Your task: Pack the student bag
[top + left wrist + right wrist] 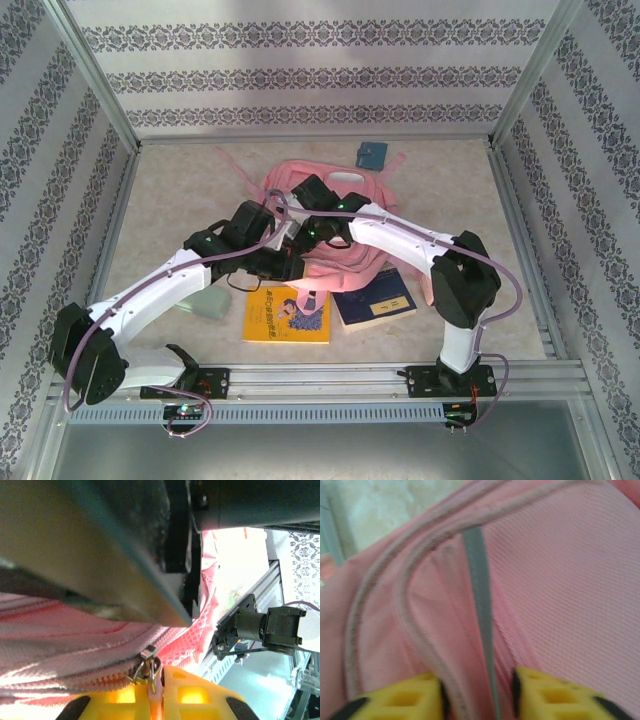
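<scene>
Handling your student bag (285, 176): soft, likely light, limp fabric; take seams or the zip pull (146, 666). Left gripper (155, 700) pinches that pull; right gripper (477, 695): jaws apart astride piping (405, 610).

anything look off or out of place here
Nothing spilled or damaged. The student bag lies rumpled mid-table; the yellow book and the blue book lie loose at its near edge, the blue one skewed.

Soft pink student bag (283, 180) with white trim lies slumped flat, straps splayed outward.
</scene>
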Robot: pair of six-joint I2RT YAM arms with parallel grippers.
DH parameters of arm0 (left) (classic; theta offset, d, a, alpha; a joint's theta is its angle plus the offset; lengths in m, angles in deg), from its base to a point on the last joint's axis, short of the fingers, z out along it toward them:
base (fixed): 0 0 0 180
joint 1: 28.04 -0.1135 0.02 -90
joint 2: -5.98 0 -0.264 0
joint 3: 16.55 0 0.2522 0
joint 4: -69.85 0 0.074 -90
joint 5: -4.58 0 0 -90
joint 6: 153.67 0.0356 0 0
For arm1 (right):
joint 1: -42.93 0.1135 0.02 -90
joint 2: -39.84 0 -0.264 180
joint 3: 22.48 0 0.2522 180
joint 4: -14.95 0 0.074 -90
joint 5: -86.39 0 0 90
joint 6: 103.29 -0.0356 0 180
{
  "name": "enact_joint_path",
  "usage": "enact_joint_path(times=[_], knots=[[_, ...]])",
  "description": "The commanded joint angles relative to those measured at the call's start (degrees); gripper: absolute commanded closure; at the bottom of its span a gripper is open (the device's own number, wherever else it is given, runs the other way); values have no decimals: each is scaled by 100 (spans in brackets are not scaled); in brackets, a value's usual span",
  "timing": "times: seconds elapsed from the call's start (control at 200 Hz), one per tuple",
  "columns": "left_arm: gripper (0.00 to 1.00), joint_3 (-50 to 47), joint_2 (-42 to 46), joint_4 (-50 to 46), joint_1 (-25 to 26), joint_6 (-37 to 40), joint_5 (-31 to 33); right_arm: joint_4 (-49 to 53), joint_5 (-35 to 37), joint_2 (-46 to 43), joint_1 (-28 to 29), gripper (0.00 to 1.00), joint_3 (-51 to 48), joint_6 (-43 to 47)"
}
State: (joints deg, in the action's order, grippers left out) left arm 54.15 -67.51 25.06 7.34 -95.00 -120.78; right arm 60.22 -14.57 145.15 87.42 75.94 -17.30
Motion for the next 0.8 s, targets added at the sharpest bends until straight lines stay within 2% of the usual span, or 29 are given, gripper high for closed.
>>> enact_joint_path(times=[0.0,0.06,0.19,0.385,0.555,0.69,0.794], knots=[[91,-35,-22,473,325,232,-717,-789,642,-520,36,43,-292,-466],[91,-93,-58,525,322,267,-711,-790,756,-760,27,32,-467,-553],[90,-132,-187,574,320,377,-715,-701,1101,-1272,18,19,-857,-702],[81,-156,-296,589,325,590,-825,-206,1561,-1808,-104,11,-1151,-814],[79,-176,-469,599,352,742,-926,44,2030,-2141,-249,8,-1365,-901],[60,12,-754,738,516,733,-1051,169,2302,-2429,-396,2,-1382,-973],[46,350,-1050,701,750,741,-1144,311,2544,-2740,-516,2,-1399,-1069]])
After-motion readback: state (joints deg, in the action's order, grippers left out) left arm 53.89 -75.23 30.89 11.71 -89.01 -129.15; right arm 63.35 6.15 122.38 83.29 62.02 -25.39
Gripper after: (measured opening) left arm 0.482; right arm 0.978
